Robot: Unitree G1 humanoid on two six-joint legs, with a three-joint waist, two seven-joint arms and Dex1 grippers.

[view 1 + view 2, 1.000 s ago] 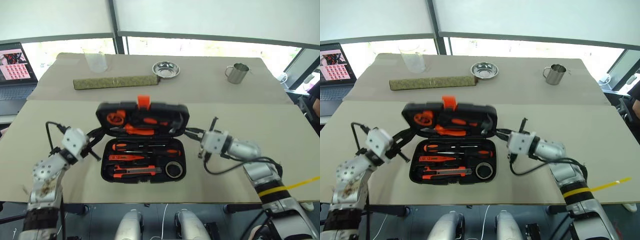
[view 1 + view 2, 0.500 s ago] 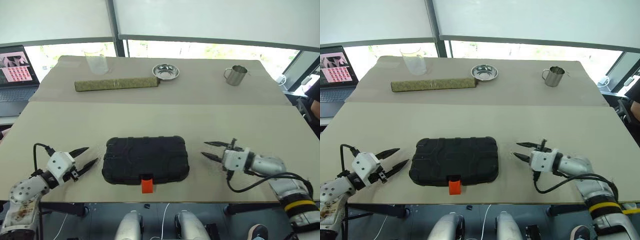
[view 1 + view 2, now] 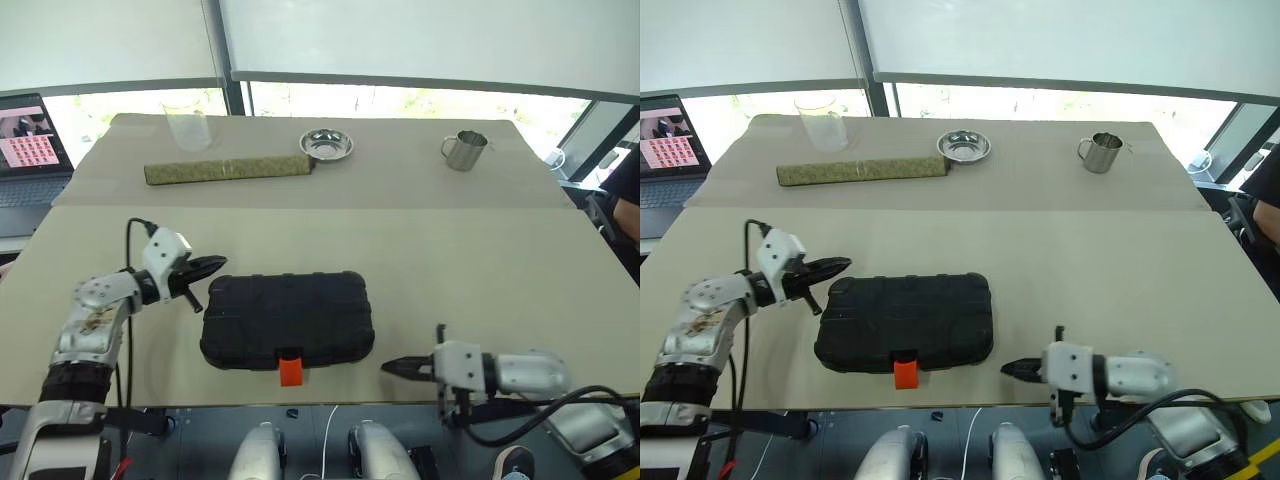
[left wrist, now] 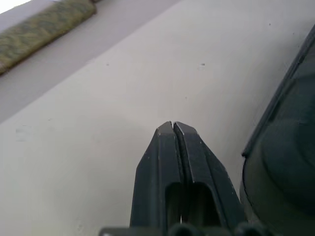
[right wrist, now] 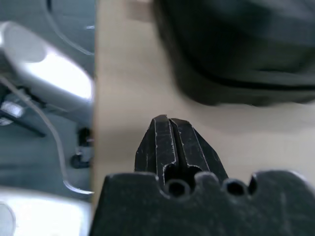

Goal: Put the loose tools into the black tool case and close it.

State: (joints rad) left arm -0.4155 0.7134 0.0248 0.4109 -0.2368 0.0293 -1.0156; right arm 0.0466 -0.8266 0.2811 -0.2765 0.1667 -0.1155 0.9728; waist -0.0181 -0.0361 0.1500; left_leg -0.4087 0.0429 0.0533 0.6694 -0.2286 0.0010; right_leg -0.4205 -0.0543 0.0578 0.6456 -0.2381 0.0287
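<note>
The black tool case (image 3: 288,318) lies shut and flat on the table, its orange latch (image 3: 290,370) at the near edge. The loose tools are hidden. My left gripper (image 3: 215,265) is shut and empty, its tips just off the case's far left corner; the left wrist view shows the gripper (image 4: 173,125) pressed together beside the case (image 4: 285,162). My right gripper (image 3: 390,366) is shut and empty, low by the table's front edge, pointing at the case's near right corner. In the right wrist view the gripper (image 5: 167,120) stops short of the case (image 5: 236,44).
At the back of the table stand an olive-green roll (image 3: 230,169), a clear glass (image 3: 187,125), a metal bowl (image 3: 327,144) and a metal mug (image 3: 463,150). A laptop (image 3: 30,140) sits at the far left. The table's front edge runs just below the case.
A second ago the lid stood up with tools inside; half a second ago the case was shut, both grippers open beside it. Both have shut; the left moved to the far corner, the right sank back.
</note>
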